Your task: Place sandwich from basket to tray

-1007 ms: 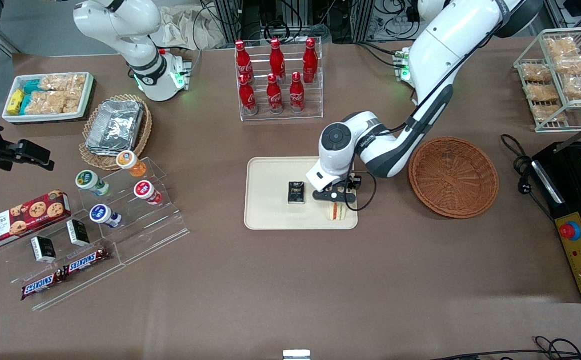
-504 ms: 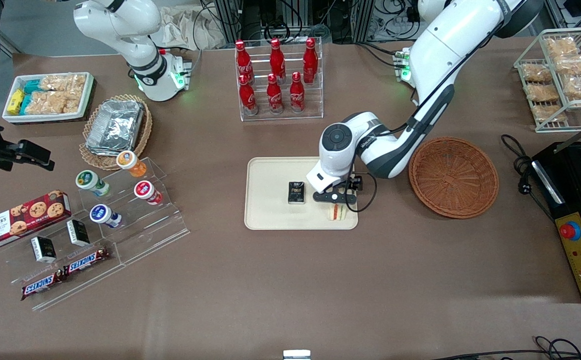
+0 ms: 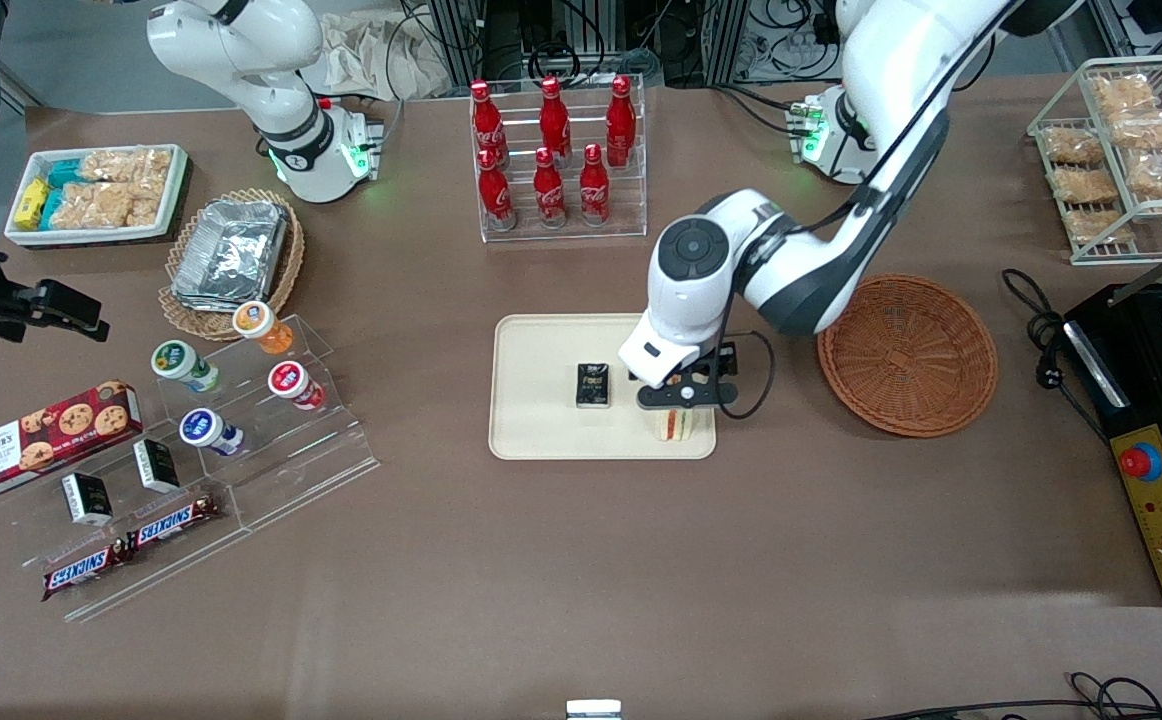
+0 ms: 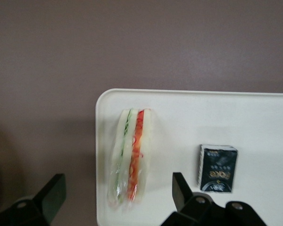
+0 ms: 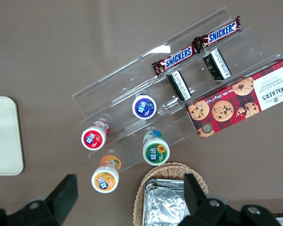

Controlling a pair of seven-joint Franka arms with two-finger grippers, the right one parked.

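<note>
Front view: the sandwich (image 3: pixel 679 424) stands on edge on the tray (image 3: pixel 541 400), at the corner nearest the basket (image 3: pixel 907 355). The gripper (image 3: pixel 683 396) hangs well above it, and a small black box (image 3: pixel 593 385) sits beside it on the tray.

Left wrist view: the fingers (image 4: pixel 181 188) are spread wide apart, one on each side of the sandwich (image 4: pixel 130 157), touching nothing. The box (image 4: pixel 217 168) lies near it on the tray (image 4: pixel 179 117).
</note>
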